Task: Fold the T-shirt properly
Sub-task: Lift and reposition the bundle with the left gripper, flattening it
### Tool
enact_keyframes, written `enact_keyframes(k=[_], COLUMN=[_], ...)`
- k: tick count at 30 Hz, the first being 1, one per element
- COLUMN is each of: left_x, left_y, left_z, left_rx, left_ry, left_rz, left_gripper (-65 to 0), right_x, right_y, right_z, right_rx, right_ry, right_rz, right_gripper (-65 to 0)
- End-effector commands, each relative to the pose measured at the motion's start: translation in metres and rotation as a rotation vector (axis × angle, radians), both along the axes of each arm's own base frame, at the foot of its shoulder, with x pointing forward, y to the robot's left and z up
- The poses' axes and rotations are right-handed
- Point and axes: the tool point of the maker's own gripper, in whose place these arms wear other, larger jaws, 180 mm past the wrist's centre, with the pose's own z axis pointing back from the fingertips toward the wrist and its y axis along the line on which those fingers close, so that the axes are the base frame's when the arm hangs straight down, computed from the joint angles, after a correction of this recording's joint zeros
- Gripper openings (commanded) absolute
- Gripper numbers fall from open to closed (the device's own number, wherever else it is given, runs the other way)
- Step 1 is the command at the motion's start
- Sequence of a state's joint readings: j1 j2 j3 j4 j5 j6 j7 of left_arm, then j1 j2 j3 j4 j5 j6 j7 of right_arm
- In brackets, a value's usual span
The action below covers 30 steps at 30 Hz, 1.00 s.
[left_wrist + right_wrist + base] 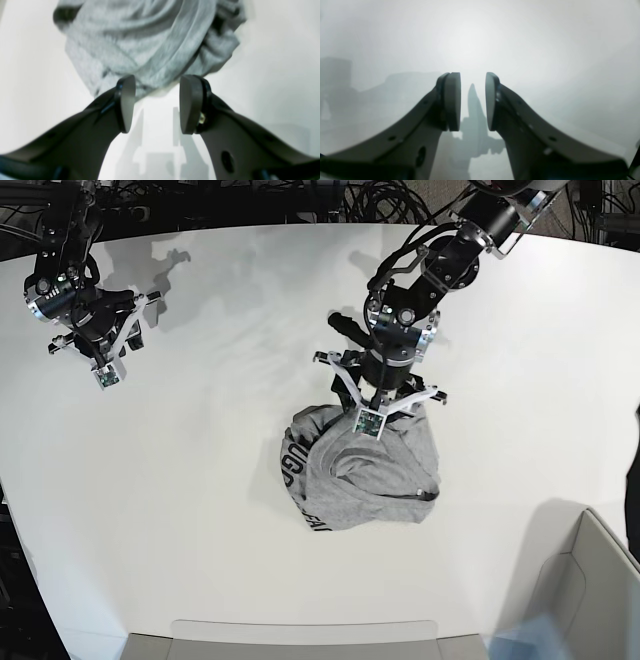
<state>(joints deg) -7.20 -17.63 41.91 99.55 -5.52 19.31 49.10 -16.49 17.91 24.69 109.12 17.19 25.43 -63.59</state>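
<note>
The heather-grey T-shirt (365,475) lies crumpled in a heap at the middle of the white table (200,480), with black lettering along its left edge. My left gripper (383,392) hovers over the heap's far edge. In the left wrist view the left gripper (157,80) is open and empty, with bunched folds of the T-shirt (150,42) just beyond its fingertips. My right gripper (97,345) is far off at the table's back left. In the right wrist view the right gripper (472,75) is open with a narrower gap, empty, over bare table.
A grey bin (590,580) stands at the front right corner. A grey tray edge (300,640) runs along the front. Cables lie behind the table's far edge (300,200).
</note>
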Motion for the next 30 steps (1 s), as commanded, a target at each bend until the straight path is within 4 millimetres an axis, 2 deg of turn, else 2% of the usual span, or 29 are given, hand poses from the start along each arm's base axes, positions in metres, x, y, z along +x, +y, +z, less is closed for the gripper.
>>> enact_keyframes(k=[1, 4, 7, 11, 14, 21, 24, 27, 30], left_x=[0.011, 0.019, 0.027, 0.024, 0.023, 0.043, 0.05, 0.04, 0.046], left_y=[0.003, 0.002, 0.006, -0.02, -0.024, -0.017, -0.013, -0.023, -0.017], left_z=[0.014, 0.022, 0.015, 0.009, -0.001, 0.006, 0.001, -0.015, -0.021], left_rx=[0.007, 0.007, 0.035, 0.082, 0.115, 0.147, 0.178, 0.218, 0.253], left_ry=[-0.058, -0.079, -0.067, -0.064, -0.047, -0.073, -0.063, -0.034, -0.026], left_rz=[0.007, 0.004, 0.009, -0.09, -0.119, -0.103, -0.104, -0.157, -0.154], left_gripper=[-35.6, -35.5, -35.5, -35.5, -35.5, -34.4, -34.4, -34.2, -34.2], right_x=[0.006, 0.001, 0.0, 0.001, 0.002, 0.001, 0.001, 0.001, 0.001], right_y=[-0.002, -0.002, -0.002, -0.002, -0.002, -0.003, -0.003, -0.003, -0.003], right_z=[0.009, 0.006, 0.005, 0.006, 0.006, 0.006, 0.005, 0.005, 0.005], right_rx=[-0.009, -0.009, -0.009, -0.009, -0.009, -0.011, -0.011, -0.011, -0.011], right_ry=[-0.034, -0.02, -0.015, -0.018, -0.022, -0.017, -0.016, -0.017, -0.017], right_rz=[0.015, 0.016, 0.015, 0.015, 0.015, 0.015, 0.014, 0.014, 0.014], right_gripper=[-47.9, -47.9, -47.9, -47.9, -47.9, -48.0, -48.0, -48.0, -48.0])
